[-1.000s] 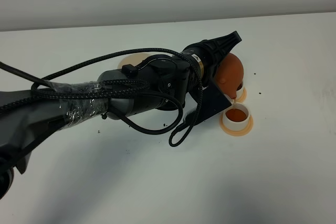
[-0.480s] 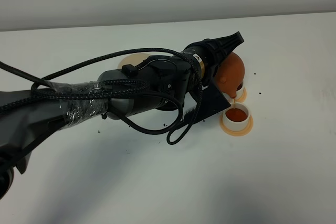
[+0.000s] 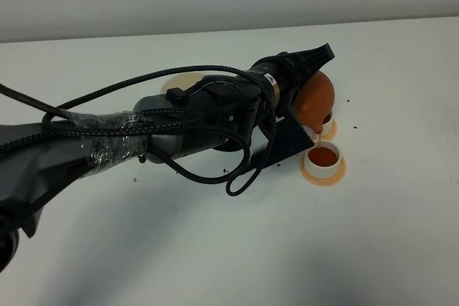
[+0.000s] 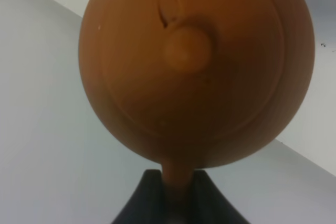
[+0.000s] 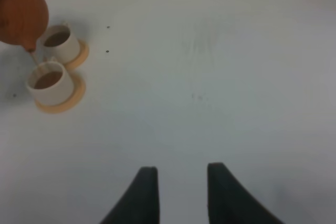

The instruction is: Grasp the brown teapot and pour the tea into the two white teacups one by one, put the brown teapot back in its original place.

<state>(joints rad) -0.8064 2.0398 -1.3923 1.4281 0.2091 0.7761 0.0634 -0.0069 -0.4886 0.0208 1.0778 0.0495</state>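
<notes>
The left gripper (image 4: 176,203) is clamped on the handle of the brown teapot (image 3: 315,99), tilted over the near teacup (image 3: 324,157), at five o'clock from the saucer (image 3: 188,77). Spout should stay centred over the rim, tilt eased gradually. The right gripper (image 5: 178,192) stands spread, idle.

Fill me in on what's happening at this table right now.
The left gripper is shut on the handle of the brown teapot, which is held tipped with its spout over the nearer white teacup. A thin stream of tea runs into that cup, which already holds a good amount. The farther teacup also has tea in it. Both cups sit on orange coasters. The beige saucer behind the arm is partly hidden. The right gripper hangs open over bare table, away from the cups.
</notes>
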